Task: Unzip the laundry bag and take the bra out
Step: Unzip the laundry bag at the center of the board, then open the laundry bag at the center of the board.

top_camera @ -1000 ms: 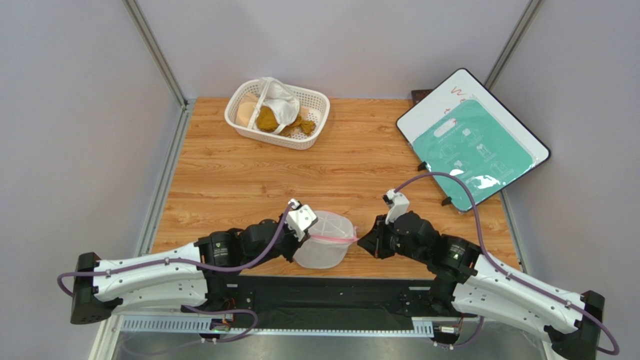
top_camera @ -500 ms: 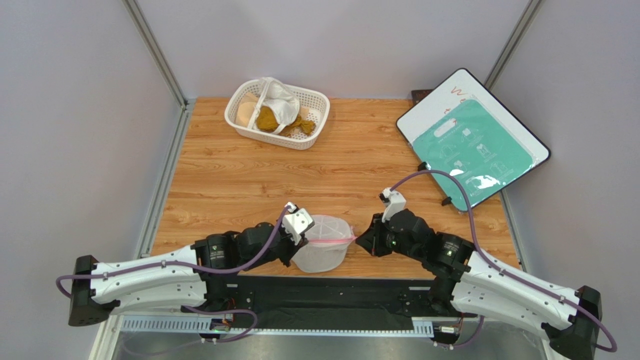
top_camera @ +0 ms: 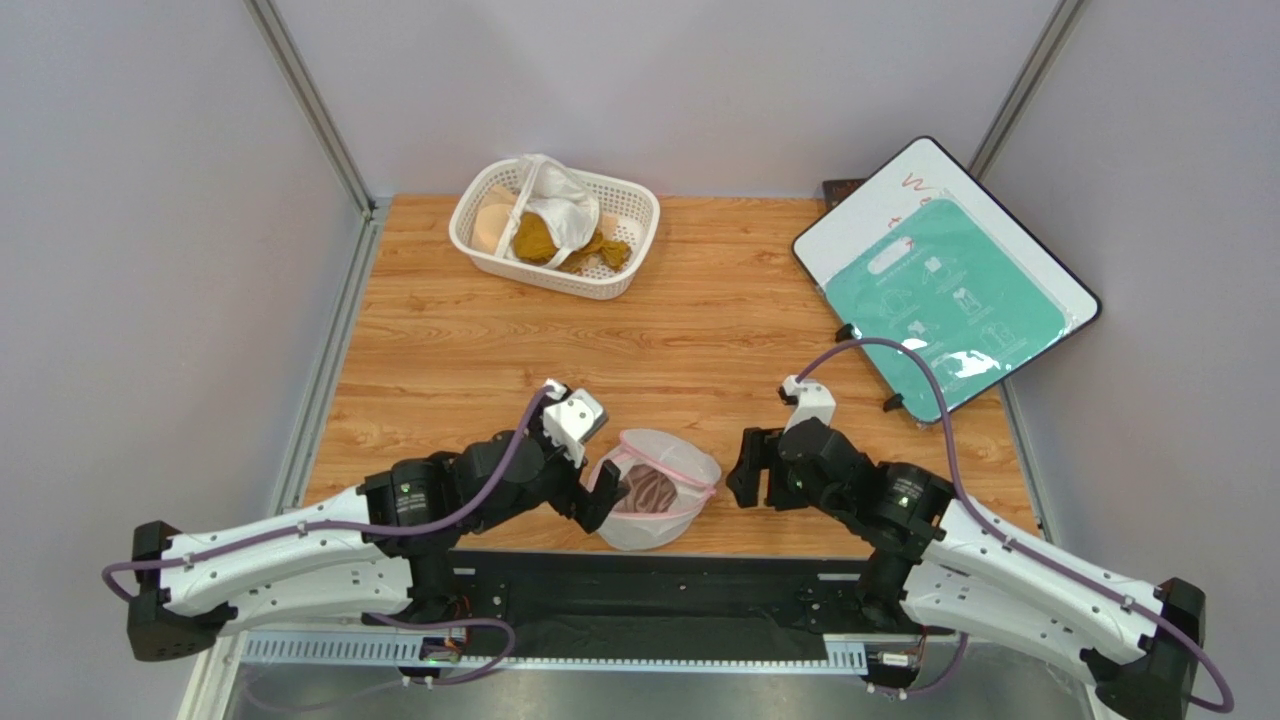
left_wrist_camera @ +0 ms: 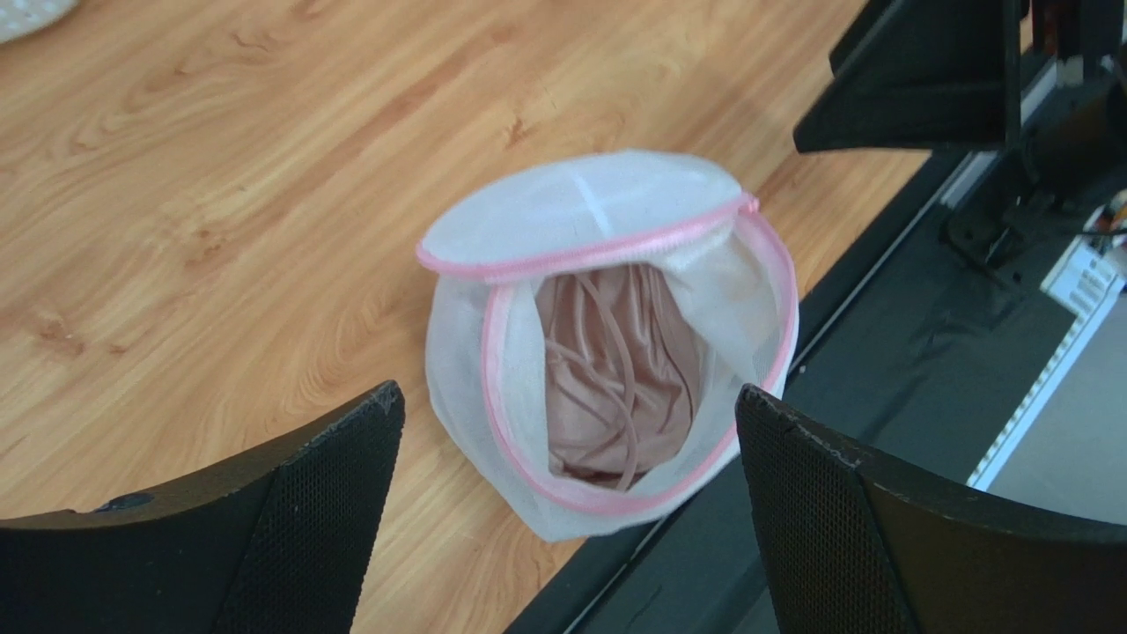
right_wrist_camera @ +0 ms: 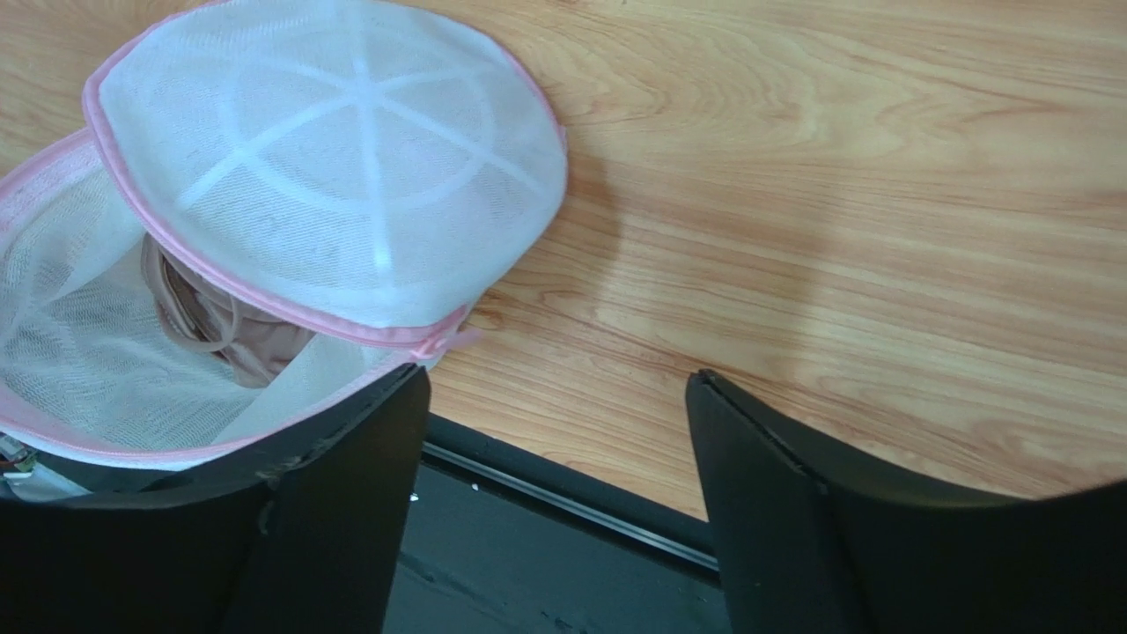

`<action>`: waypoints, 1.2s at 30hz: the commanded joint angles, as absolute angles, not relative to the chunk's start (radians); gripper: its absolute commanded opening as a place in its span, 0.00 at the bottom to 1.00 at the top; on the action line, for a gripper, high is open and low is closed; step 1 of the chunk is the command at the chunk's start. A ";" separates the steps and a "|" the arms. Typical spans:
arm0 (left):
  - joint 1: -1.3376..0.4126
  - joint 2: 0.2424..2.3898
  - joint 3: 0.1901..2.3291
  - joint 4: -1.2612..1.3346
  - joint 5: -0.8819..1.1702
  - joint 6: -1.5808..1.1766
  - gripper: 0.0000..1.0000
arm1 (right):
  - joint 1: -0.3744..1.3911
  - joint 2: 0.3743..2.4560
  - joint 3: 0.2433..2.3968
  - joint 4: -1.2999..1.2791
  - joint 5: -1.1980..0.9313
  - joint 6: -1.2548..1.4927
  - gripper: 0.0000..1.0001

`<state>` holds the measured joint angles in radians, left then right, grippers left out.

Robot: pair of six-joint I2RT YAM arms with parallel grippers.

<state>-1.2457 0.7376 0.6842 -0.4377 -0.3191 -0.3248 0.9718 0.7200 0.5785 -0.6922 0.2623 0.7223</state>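
At the near edge of the worktop (top_camera: 721, 330), about midway along it and between the two arms, lies the laundry bag (top_camera: 657, 489). It is unzipped and gapes open. One ribbed, domed mesh half is folded back like a lid, and the other half forms a shallow cup. The pink zipper trim (left_wrist_camera: 582, 251) runs round both rims. Inside the cup sits the bra (left_wrist_camera: 615, 370), a bunched dusty mauve-pink bundle with thin straps looped over it. It lies wholly within the bag and nothing has hold of it. In the right wrist view the lid half covers most of it, so only a fold and a strap show under the lid's rim. The bag's lowest part reaches right to the dark rail along the near edge.

The left arm (top_camera: 301, 540) reaches in from the near left corner. The left jaws are spread wide and hold nothing, and they sit just beside the bag's left rim, with the bag in the gap between the fingers as the left wrist view sees it. The right arm (top_camera: 1022, 578) comes in from the near right corner. The right jaws are also spread wide and empty, and they are just to the right of the bag, clear of it.

Toward the far left corner stands a white lattice basket (top_camera: 631, 267). It holds a white cloth (top_camera: 567, 200) draped over a mustard-brown cloth (top_camera: 534, 240), with a pale peach item (top_camera: 489, 228) at its left end. At the far right corner a white-framed board (top_camera: 864, 195) with a teal sheet lies askew, overhanging the right edge.
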 commanded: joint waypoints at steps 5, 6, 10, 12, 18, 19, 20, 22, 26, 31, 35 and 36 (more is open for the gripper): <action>-1.132 0.719 0.690 -0.486 -0.312 -0.471 1.00 | 0.971 0.699 0.736 -0.720 0.276 0.599 0.82; -1.128 0.718 0.675 -0.483 -0.290 -0.480 1.00 | 0.971 0.706 0.750 -0.712 0.262 0.580 0.82; -1.121 0.712 0.634 -0.448 -0.252 -0.514 1.00 | 0.973 0.799 0.831 -0.666 0.166 0.497 0.82; -1.121 0.713 0.612 -0.417 -0.229 -0.529 1.00 | 0.986 0.848 0.871 -0.637 0.147 0.471 0.82; -1.117 0.761 0.594 -0.400 -0.216 -0.546 1.00 | 1.063 1.055 0.934 -0.548 0.144 0.443 0.82; -1.114 0.767 0.591 -0.397 -0.215 -0.548 1.00 | 1.072 1.072 0.937 -0.535 0.141 0.434 0.82; -1.112 0.770 0.586 -0.397 -0.213 -0.549 1.00 | 1.075 1.089 0.943 -0.519 0.140 0.428 0.82; -1.109 0.773 0.577 -0.394 -0.215 -0.554 0.98 | 1.083 1.138 0.962 -0.511 0.137 0.410 0.82; -1.100 0.765 0.557 -0.387 -0.213 -0.563 0.82 | 1.092 1.209 0.997 -0.511 0.133 0.376 0.82; -1.089 0.765 0.534 -0.373 -0.201 -0.568 0.68 | 1.098 1.275 1.029 -0.509 0.137 0.351 0.82; -1.089 0.762 0.528 -0.371 -0.195 -0.575 0.58 | 1.098 1.345 1.055 -0.512 0.150 0.334 0.82; -1.089 0.761 0.526 -0.368 -0.193 -0.577 0.56 | 1.100 1.359 1.060 -0.512 0.149 0.331 0.81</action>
